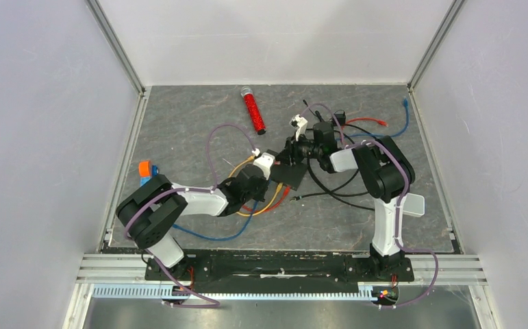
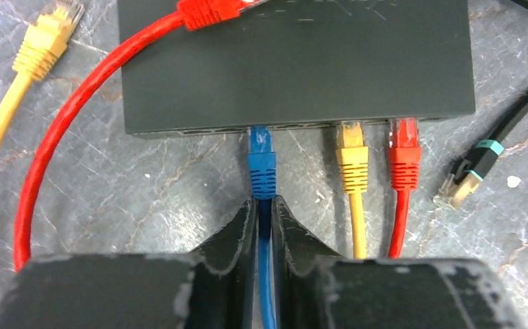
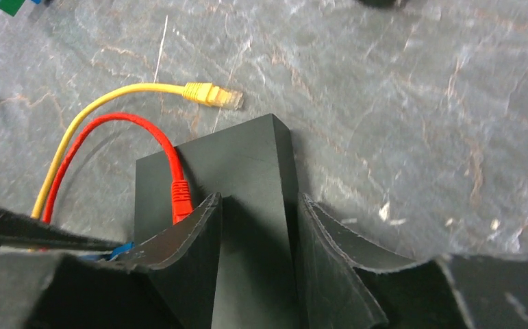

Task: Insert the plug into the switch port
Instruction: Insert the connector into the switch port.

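Blue plug [image 2: 261,161] looks seated in port [image 2: 259,128] of flat black switch box [image 2: 295,62]; left gripper [image 2: 264,212] pinches its cable [image 2: 266,288], right gripper [image 3: 261,200] opens at box's edge; release next

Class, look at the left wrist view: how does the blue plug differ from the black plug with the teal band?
The blue plug sits in a port on the switch; the black plug lies loose on the table beside it. The blue plug points straight at the switch; the black plug lies slanted. Both end network cables.
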Available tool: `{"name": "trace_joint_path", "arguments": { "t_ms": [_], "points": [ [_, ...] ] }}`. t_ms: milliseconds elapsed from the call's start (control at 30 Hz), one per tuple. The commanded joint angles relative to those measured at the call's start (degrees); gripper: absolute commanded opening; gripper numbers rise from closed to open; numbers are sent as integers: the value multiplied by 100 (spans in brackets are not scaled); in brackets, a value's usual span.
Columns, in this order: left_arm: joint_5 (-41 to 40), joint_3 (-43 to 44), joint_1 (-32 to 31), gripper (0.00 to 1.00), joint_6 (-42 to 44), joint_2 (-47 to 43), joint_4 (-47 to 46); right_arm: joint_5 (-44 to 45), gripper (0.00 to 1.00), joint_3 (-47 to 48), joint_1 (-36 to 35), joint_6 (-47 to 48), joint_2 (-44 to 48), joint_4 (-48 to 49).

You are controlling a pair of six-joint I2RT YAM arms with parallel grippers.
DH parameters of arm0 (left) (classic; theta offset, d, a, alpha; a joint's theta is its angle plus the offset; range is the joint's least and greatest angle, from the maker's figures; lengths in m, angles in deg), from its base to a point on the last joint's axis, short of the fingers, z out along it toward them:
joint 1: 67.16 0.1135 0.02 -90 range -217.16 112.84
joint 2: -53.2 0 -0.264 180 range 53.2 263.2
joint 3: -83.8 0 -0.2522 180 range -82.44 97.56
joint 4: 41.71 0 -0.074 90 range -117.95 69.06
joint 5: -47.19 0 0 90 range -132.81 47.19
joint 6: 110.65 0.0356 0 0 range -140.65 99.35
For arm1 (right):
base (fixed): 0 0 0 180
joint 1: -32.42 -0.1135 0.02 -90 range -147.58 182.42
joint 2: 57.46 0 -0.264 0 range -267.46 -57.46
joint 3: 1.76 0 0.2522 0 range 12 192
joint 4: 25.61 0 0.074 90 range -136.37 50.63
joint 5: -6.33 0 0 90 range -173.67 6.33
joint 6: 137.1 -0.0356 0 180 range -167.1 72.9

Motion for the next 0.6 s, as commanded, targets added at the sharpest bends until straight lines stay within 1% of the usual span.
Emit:
{"name": "trace_joint_path", "arguments": {
  "t_ms": [0, 33, 67, 167, 267, 300, 400, 433, 533, 567],
  "points": [
    [-48, -201, 134, 25, -587, -276, -225, -913, 46, 219, 35, -179, -128, -3366],
    [-47, -316, 137, 30, -620, -402, -238, -743, 47, 500, 179, -141, -144, -3549],
    [-53, -418, 134, 33, -622, -538, -234, -616, 47, 840, 286, -104, -174, -3828],
    [-103, -534, 134, 36, -556, -921, 3, -346, 48, 1529, 539, -126, -173, -4204],
    [-100, -456, 135, 40, -423, -1383, 364, -203, 50, 1895, 641, -24, 17, -4435],
    [-92, -403, 136, 42, -383, -1530, 496, -109, 50, 1981, 659, 13, 134, -4511],
    [-57, -110, 139, 52, -262, -1970, 903, 169, 51, 2076, 681, 117, 466, -4735],
    [-20, 30, 139, 56, -218, -2104, 1060, 248, 51, 2026, 678, 144, 602, -4778],
    [-108, 573, 143, 69, -128, -2460, 1849, 842, 51, 1578, 679, 209, 1206, -4829],
    [-189, 732, 143, 71, -99, -2631, 2212, 1101, 50, 1347, 674, 233, 1431, -4833]
  ]
}}
